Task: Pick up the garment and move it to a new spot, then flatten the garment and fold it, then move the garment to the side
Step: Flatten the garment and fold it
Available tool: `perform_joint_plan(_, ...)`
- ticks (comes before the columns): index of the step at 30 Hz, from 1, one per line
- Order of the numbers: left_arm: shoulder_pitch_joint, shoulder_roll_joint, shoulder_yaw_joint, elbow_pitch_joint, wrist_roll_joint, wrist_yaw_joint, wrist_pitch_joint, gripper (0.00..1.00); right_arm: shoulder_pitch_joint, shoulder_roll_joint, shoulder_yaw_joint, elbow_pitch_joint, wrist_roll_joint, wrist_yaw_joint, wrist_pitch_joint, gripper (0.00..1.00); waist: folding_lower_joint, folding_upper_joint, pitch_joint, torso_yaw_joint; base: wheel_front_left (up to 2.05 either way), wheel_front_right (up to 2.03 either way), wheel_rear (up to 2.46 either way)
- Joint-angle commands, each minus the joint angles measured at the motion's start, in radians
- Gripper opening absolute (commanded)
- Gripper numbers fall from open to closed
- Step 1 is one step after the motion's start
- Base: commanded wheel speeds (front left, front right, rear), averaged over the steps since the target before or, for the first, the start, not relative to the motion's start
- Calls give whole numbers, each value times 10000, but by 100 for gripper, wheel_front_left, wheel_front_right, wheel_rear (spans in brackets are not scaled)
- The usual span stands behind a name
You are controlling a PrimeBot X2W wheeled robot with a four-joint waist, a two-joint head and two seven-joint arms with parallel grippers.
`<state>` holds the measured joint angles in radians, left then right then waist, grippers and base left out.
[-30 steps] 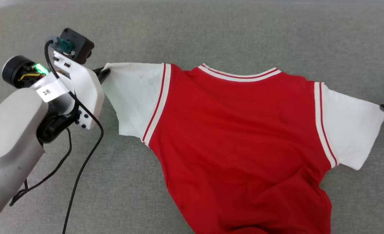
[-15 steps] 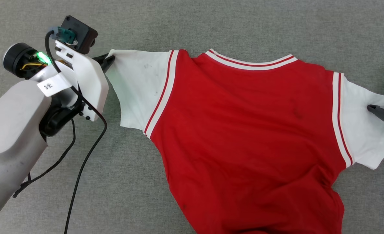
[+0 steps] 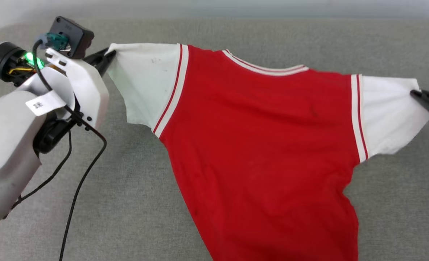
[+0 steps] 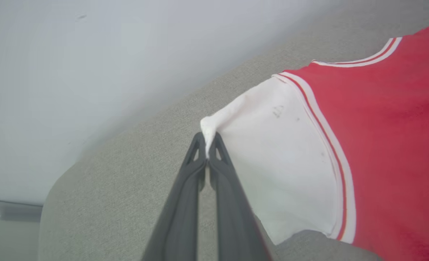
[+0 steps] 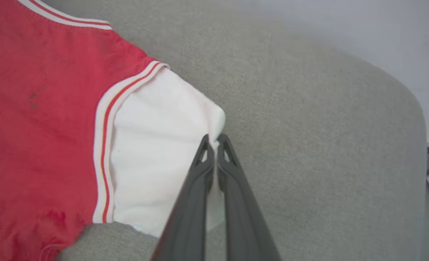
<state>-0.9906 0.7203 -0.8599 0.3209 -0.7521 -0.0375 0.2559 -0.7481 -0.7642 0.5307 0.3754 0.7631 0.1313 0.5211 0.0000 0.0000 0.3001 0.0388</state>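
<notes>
Garment (image 3: pixel 261 145) hem out of frame; left tool (image 4: pixel 207 145) and right tool (image 5: pixel 214 143) tight on sleeve tips.

A grey fabric surface (image 3: pixel 127 203) bears the garment (image 3: pixel 265 145), its shoulders seemingly lifted.

Edges crop the hem of the garment (image 3: pixel 265 145) and most of the right pincer (image 3: pixel 416 94).
</notes>
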Motion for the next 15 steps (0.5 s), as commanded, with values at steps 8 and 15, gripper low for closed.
perform_joint_plan(8,90,514,449,-1025,342,559,-861,0,-638,-583,64,-790,16,-13,-1266,0,0,0,-1274,-391,0,0,0)
perform_joint_plan(15,-409,710,589,-1698,650,706,-1032,0,-1236,-395,-288,-1135,-305,-13,-2083,0,0,0,-1777,-528,0,0,0)
